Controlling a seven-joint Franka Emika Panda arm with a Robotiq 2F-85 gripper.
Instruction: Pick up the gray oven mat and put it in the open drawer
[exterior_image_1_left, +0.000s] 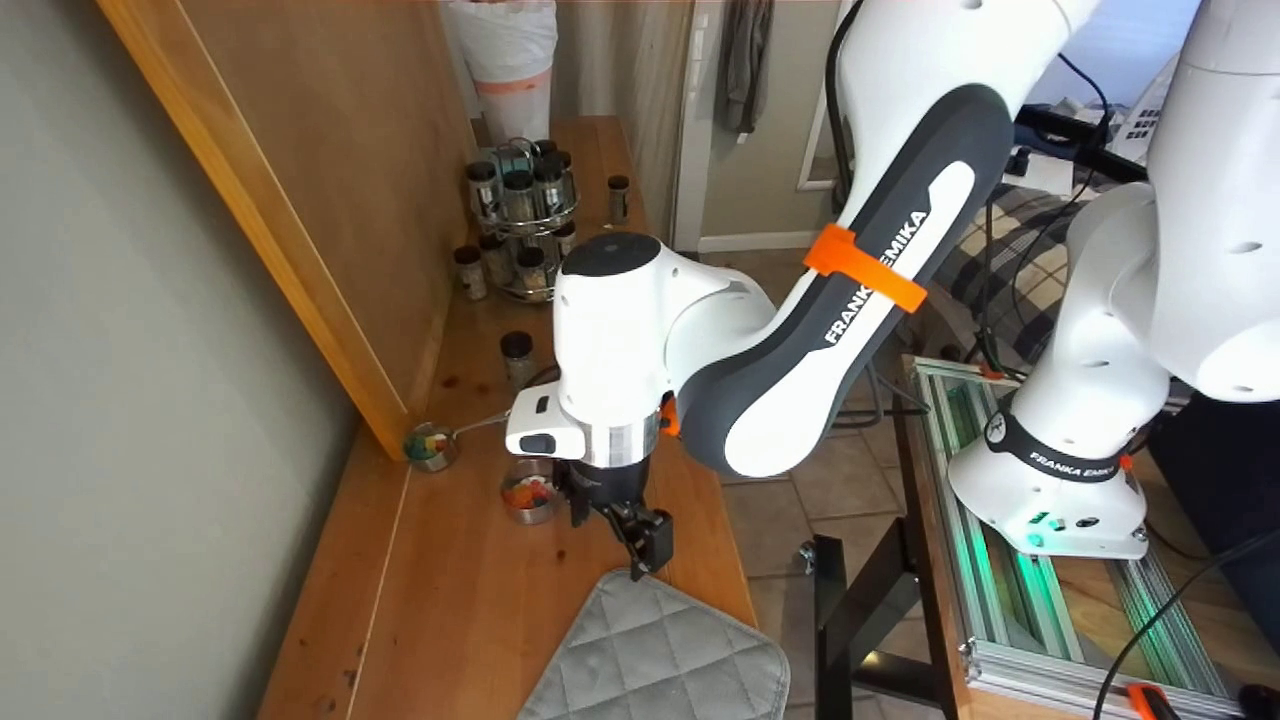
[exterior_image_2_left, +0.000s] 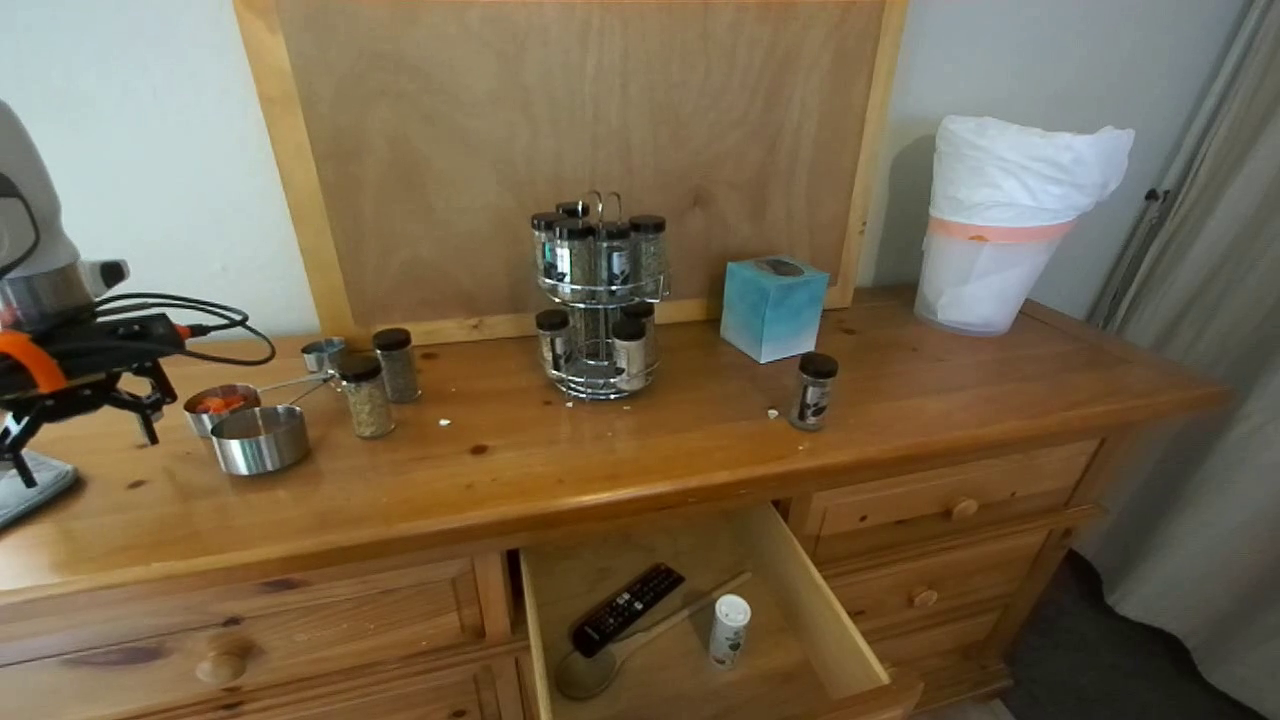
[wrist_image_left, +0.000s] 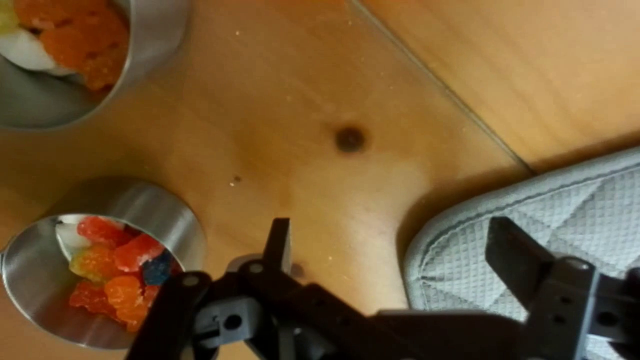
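The gray oven mat (exterior_image_1_left: 660, 655) lies flat on the wooden counter, its near part cut off by the frame. An exterior view shows only its corner (exterior_image_2_left: 35, 488) at the left edge. In the wrist view a rounded corner of the mat (wrist_image_left: 460, 265) fills the right side. My gripper (exterior_image_1_left: 612, 548) is open and empty above the counter by that corner; it also shows in an exterior view (exterior_image_2_left: 88, 458). In the wrist view the gripper's (wrist_image_left: 389, 225) right finger overlaps the mat and its left finger is over bare wood. The open drawer (exterior_image_2_left: 835, 620) is pulled out below the counter, far from the gripper.
Metal measuring cups (exterior_image_2_left: 262, 442) with candy in some, and loose spice jars (exterior_image_2_left: 367, 400), stand beside the gripper. A spice rack (exterior_image_2_left: 598, 300), tissue box (exterior_image_2_left: 772, 310) and lined bin (exterior_image_2_left: 990, 265) stand farther along. The drawer holds a remote (exterior_image_2_left: 628, 608), spoon (exterior_image_2_left: 588, 674) and white shaker (exterior_image_2_left: 730, 632).
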